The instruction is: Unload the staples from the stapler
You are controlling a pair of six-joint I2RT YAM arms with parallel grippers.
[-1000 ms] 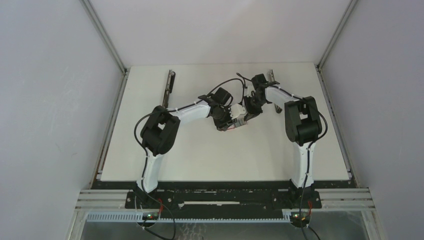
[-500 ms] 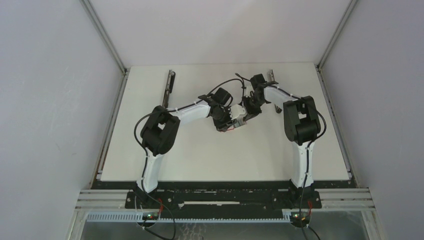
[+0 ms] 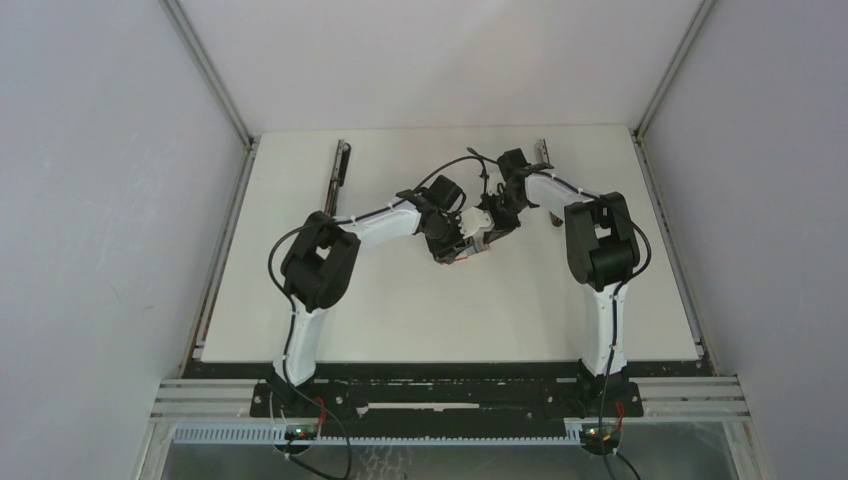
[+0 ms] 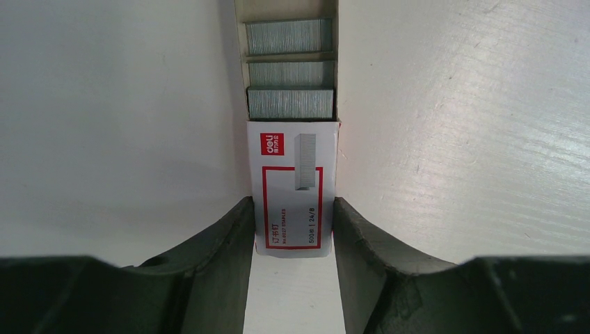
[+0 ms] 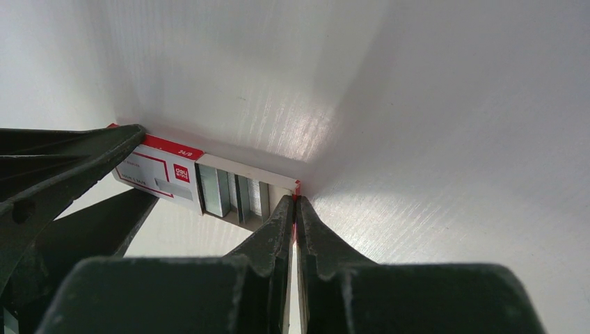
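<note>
My left gripper (image 4: 292,209) is shut on the sleeve of a small red-and-white staple box (image 4: 292,181), one finger on each side. The box's inner tray (image 4: 239,56) is slid partway out, and several grey strips of staples (image 4: 290,103) lie in it. My right gripper (image 5: 295,200) is shut on the thin end wall of that tray (image 5: 243,169); the staples (image 5: 222,193) show just left of it. In the top view both grippers meet at the box (image 3: 470,240) mid-table. A long dark thin thing, probably the stapler (image 3: 337,175), lies at the back left.
A second thin dark-and-metal piece (image 3: 543,150) lies at the back right, behind the right arm. Grey walls close in the white table (image 3: 400,310) on the left, right and back. My left fingers (image 5: 69,167) fill the left of the right wrist view.
The right arm and the box between the grippers have edged slightly to the left. Both grips look unchanged.
</note>
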